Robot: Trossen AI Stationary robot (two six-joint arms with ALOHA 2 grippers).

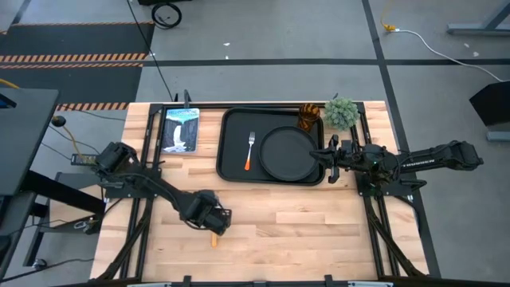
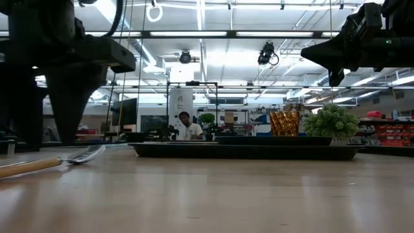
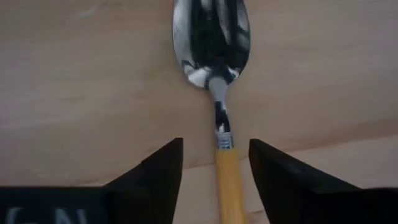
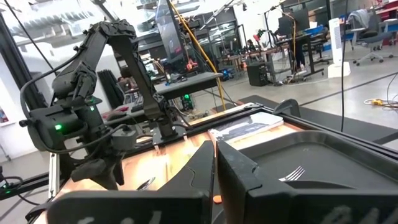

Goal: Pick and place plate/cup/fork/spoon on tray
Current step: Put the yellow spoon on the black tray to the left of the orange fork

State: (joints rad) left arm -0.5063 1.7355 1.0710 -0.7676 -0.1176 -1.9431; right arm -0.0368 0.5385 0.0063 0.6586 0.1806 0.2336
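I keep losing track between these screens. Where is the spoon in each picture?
High view: the spoon is mostly hidden under the left tool; only its orange handle end shows.
Low view: it lies on the table at far left.
Left wrist view: centre, its handle between the open fingers.
Right wrist view: a small glint on the table by the left arm.
Shared landmark: the tray, absent from the left wrist view.

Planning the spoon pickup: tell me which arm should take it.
Left. The left gripper hangs open over the spoon, fingers straddling its handle; the right gripper is at the tray's right end.
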